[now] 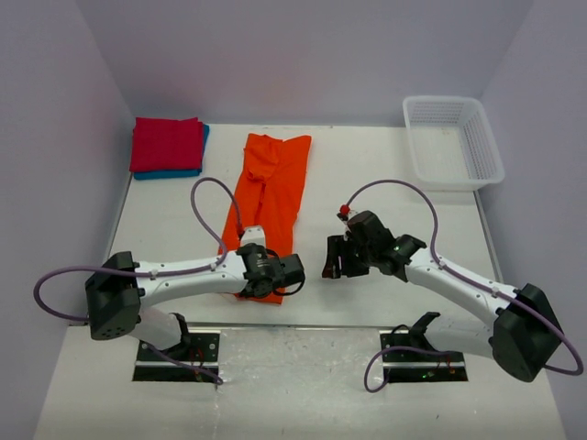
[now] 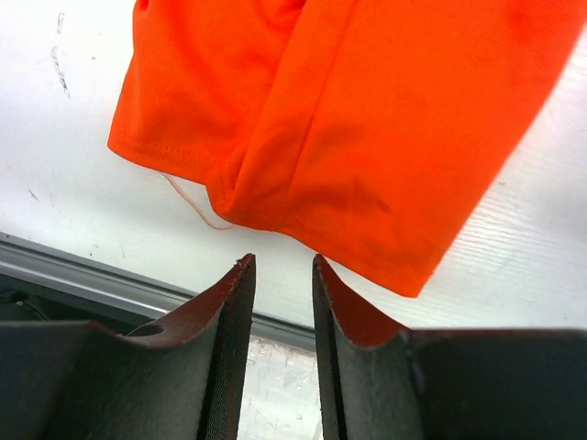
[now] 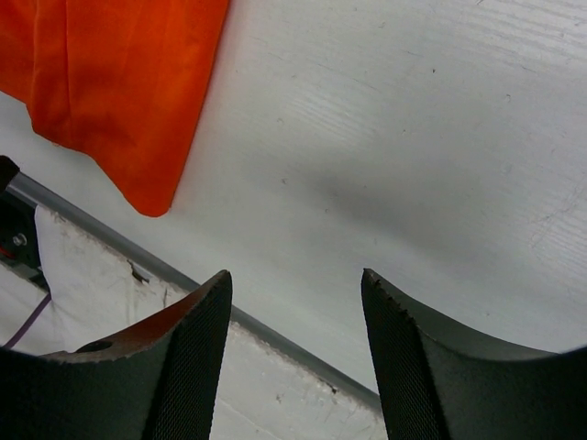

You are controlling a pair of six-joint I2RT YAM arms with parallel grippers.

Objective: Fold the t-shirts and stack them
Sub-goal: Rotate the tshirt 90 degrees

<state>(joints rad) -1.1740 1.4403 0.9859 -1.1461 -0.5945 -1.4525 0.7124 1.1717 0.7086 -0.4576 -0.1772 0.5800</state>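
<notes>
The orange t-shirt [image 1: 271, 188] lies folded lengthwise into a long strip on the table's middle left; its near hem shows in the left wrist view [image 2: 367, 119] and a corner of it in the right wrist view [image 3: 119, 82]. The crimson t-shirt [image 1: 167, 144] lies folded on top of the blue t-shirt [image 1: 174, 172] at the back left. My left gripper [image 1: 292, 272] hovers over the orange shirt's near end, jaws a narrow gap apart and empty [image 2: 282, 266]. My right gripper [image 1: 335, 259] is open and empty [image 3: 295, 280] to the right of the shirt.
A white mesh basket [image 1: 453, 142] stands at the back right. The table's front edge with a metal rail [image 2: 83, 266] runs just below both grippers. Purple cables loop over both arms.
</notes>
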